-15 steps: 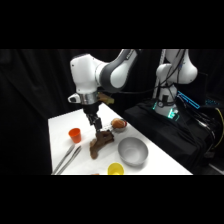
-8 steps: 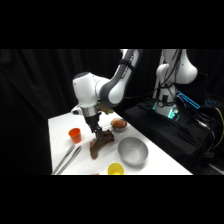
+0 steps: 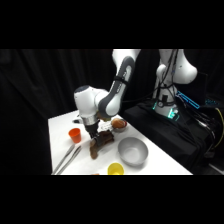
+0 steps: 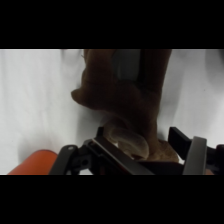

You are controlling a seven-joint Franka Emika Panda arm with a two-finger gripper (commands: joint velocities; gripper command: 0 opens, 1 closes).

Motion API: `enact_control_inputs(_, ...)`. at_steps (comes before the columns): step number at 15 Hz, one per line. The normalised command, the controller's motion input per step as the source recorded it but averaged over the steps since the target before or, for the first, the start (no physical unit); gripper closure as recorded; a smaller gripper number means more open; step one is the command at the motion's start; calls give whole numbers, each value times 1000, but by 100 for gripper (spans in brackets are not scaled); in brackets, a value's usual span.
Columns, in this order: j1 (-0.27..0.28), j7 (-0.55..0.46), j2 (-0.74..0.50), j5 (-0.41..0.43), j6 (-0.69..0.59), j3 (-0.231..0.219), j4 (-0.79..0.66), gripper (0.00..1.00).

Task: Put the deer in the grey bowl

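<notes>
Between deer (image 3: 99, 144) and grey bowl (image 3: 132, 151) I see bare table (image 3: 60, 125), open lane. Small brown dish (image 3: 118, 123) sits just behind, yellow cup (image 3: 115, 169) in front of the bowl. Tongs (image 3: 67, 159) and orange cup (image 3: 74, 134) flank the left.

The white arm (image 3: 112, 95) bends down from the upper right, its gripper (image 3: 96, 140) lowered straight onto the deer (image 3: 99, 145), directly above its middle, wrist vertical.
</notes>
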Motion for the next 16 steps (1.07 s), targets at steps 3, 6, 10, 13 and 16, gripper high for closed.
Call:
enact_control_inputs(3, -85, -129, 184, -118, 97, 71, 205, 0)
enact_control_inputs(6, -126, -140, 131, -80, 53, 89, 168, 25)
enact_control_inputs(10, -120, -121, 75, -73, 24, 90, 136, 51)
enact_control_inputs(13, -77, -75, 23, -102, -13, 57, 116, 77)
enact_control_inputs(16, -37, -3, -7, -123, -107, 13, 121, 96)
